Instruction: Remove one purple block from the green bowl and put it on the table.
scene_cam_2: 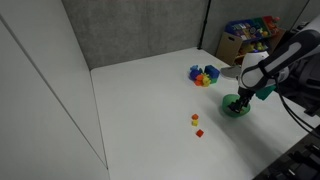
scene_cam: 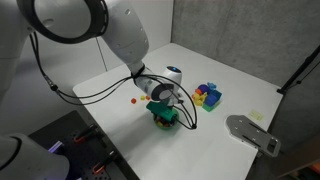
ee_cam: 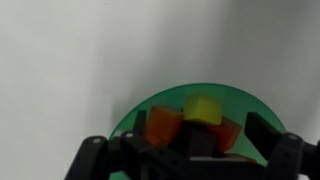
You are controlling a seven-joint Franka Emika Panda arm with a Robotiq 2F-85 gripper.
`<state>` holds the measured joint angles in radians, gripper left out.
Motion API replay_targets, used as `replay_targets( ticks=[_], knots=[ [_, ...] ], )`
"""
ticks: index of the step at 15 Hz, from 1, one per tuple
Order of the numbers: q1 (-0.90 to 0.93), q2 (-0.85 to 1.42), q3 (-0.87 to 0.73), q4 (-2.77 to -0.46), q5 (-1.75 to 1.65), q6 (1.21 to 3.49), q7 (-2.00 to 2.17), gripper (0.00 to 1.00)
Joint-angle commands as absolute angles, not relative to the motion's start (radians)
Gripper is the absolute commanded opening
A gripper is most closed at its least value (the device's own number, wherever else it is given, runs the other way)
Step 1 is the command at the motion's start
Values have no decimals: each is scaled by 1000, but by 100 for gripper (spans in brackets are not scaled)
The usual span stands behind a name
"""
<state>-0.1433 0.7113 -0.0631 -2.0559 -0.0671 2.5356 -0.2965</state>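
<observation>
The small round bright-green bowl (ee_cam: 140,108) stands on the large white matte worktop (ee_cam: 80,60), directly under the gripper (ee_cam: 185,150). In the wrist view it holds an orange cube (ee_cam: 162,122), a yellow cube (ee_cam: 205,108) and a red cube (ee_cam: 226,136), packed together. No purple block shows, so one may be hidden underneath or not be there at all. The dark fingers (ee_cam: 272,135) are spread apart on either side of the bowl and grip nothing.

To do this step well, I judge the wrist should centre over a single cube, come straight down, and close on that one only. The cubes touch, and the light bowl could tip or lift with the grasp.

Further out on the worktop are a cluster of blue, yellow and purple blocks (scene_cam: 208,96) near the bowl, a grey metal plate-like device (scene_cam: 252,133) further off, a small loose orange cube (scene_cam_2: 195,119) and a small red cube (scene_cam_2: 199,132). The surface looks smooth, with bare room beside the bowl for setting a block down. Grey walls back the scene, and a box of coloured items (scene_cam_2: 250,35) stands behind.
</observation>
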Motion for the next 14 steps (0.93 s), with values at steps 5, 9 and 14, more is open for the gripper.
replay_targets(
  ticks=[5, 9, 14],
  knots=[
    [-94, 732, -82, -2019, -144, 2523, -250, 49],
    [-76, 728, -95, -2002, -171, 2502, -232, 20],
    [-65, 722, -99, -1993, -188, 2493, -222, 11]
  ],
)
